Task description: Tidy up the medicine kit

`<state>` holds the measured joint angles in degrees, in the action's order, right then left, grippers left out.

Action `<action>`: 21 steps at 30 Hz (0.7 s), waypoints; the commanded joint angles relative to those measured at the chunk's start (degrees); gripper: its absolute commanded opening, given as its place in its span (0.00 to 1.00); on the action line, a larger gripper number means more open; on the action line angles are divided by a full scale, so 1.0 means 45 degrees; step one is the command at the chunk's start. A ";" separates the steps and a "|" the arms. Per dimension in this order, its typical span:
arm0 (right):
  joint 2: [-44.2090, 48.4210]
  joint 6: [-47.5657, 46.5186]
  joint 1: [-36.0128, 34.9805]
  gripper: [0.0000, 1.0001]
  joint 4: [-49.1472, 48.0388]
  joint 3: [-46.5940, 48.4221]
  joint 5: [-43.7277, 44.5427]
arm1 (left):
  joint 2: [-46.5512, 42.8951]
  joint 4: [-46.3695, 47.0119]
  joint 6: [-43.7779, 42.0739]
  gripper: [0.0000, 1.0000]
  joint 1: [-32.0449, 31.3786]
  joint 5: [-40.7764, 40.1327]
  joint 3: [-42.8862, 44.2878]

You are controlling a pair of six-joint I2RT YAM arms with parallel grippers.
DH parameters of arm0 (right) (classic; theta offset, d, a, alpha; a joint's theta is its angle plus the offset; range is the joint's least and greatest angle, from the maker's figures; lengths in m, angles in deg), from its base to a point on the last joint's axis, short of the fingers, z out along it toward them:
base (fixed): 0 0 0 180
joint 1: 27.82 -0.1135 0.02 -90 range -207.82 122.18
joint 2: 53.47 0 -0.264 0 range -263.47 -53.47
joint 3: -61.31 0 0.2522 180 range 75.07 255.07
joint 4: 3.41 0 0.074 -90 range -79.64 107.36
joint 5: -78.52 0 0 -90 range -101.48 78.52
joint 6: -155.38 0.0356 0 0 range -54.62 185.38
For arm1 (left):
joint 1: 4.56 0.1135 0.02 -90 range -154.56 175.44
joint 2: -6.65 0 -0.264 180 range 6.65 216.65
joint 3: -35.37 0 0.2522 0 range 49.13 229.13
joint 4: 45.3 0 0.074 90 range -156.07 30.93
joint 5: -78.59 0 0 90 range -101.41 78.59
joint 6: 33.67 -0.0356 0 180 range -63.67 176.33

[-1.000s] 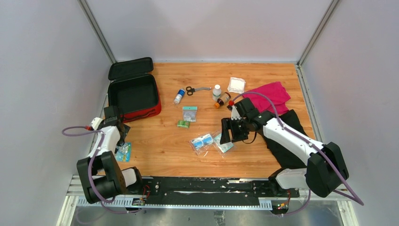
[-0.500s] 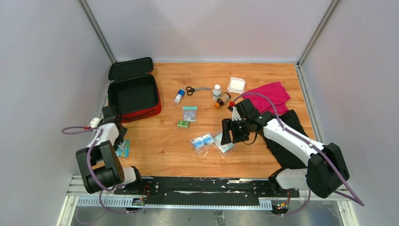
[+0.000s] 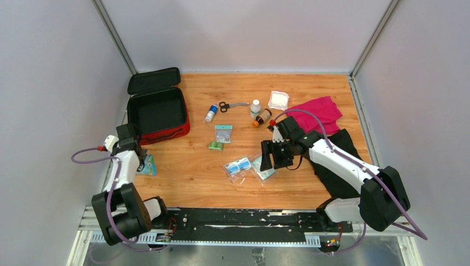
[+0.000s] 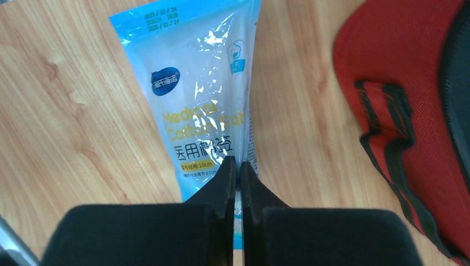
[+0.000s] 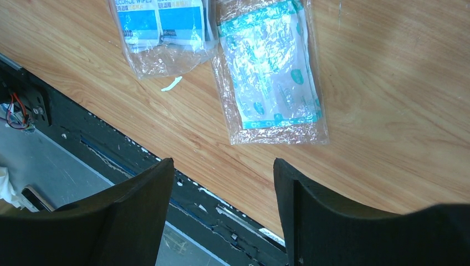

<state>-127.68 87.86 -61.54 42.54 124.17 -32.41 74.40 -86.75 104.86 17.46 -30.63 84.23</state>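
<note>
The medicine kit [image 3: 166,133], a red zip case with black lining, lies open at the table's back left; its red wall [image 4: 410,83] also shows at the right of the left wrist view. My left gripper [image 3: 142,160] [image 4: 236,163] is shut on the edge of a blue cotton-swab packet [image 4: 194,88] [image 3: 148,165] just in front of the kit. Near the table's middle, my right gripper [image 3: 272,156] [image 5: 221,166] hangs open and empty over a clear teal-printed packet [image 5: 271,72] [image 3: 262,168], with an alcohol-wipes packet [image 5: 161,27] [image 3: 238,167] beside it.
Behind the middle lie scissors [image 3: 233,105], a blue-capped vial [image 3: 210,113], a white bottle [image 3: 255,107], a brown bottle [image 3: 261,117], a gauze pad [image 3: 279,100], a small clear packet [image 3: 224,134] and a green packet [image 3: 216,146]. Magenta cloth [image 3: 316,113] and black cloth [image 3: 338,160] lie right.
My left gripper has closed on the blue packet and carried it a little away from the near edge, toward the kit. The right arm has not moved.
</note>
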 commanded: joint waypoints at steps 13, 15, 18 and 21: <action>-0.0324 -0.0093 -0.0131 0.71 0.0219 0.0160 0.0276 | -0.5387 -0.2905 -0.2621 0.00 0.0045 0.2327 0.2062; -0.0302 -0.0027 -0.0142 0.71 0.0161 0.0148 0.0293 | -0.4879 -0.2453 -0.3743 0.00 -0.0172 0.3016 0.2778; -0.0302 0.0112 -0.0129 0.71 0.0034 0.0107 0.0343 | -0.3521 -0.2408 -0.5390 0.00 -0.1415 0.3158 0.4646; -0.0319 0.0262 -0.0132 0.70 -0.0066 0.0056 0.0383 | -0.1778 -0.2428 -0.6624 0.00 -0.2771 0.3306 0.6151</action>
<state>-128.75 88.19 -61.54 42.39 124.17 -31.78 58.88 -99.25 86.31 10.81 -19.50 105.21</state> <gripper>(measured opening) 0.707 0.030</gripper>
